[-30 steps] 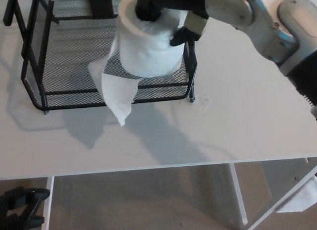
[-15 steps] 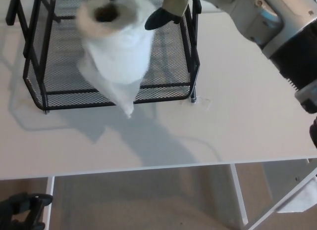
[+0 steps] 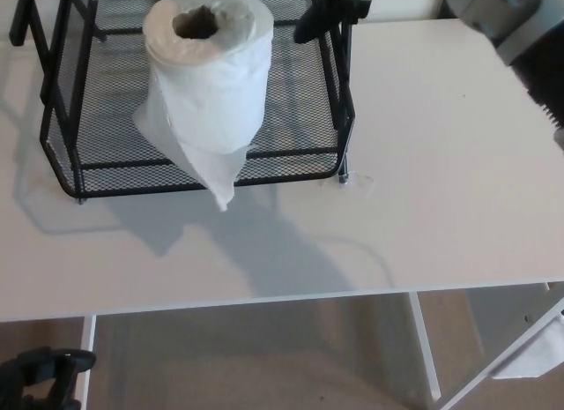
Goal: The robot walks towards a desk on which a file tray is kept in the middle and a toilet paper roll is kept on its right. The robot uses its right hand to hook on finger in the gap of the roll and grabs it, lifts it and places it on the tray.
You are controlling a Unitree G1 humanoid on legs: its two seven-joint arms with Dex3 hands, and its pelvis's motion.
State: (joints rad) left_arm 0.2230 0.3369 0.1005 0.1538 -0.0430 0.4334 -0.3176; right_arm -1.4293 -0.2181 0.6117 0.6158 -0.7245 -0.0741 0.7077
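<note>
My left hand (image 3: 40, 375) hangs low at the bottom left corner, below the desk (image 3: 423, 163), and I cannot tell how its fingers are set. The toilet paper roll (image 3: 210, 70) stands upright in the black mesh file tray (image 3: 62, 159), hollow core facing up, a loose tail draping over the front rail. My right hand (image 3: 330, 13) hovers at the tray's right rear edge, apart from the roll, one dark fingertip showing, gripping nothing.

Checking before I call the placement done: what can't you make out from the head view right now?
- Right hand: cut off by the top edge; open or shut can't be told.
- Left hand: dark, clipped at the bottom-left corner; state unclear.
- Toilet paper roll: its base is hidden by its own body and loose tail, so contact with the file tray mesh is unconfirmed.
</note>
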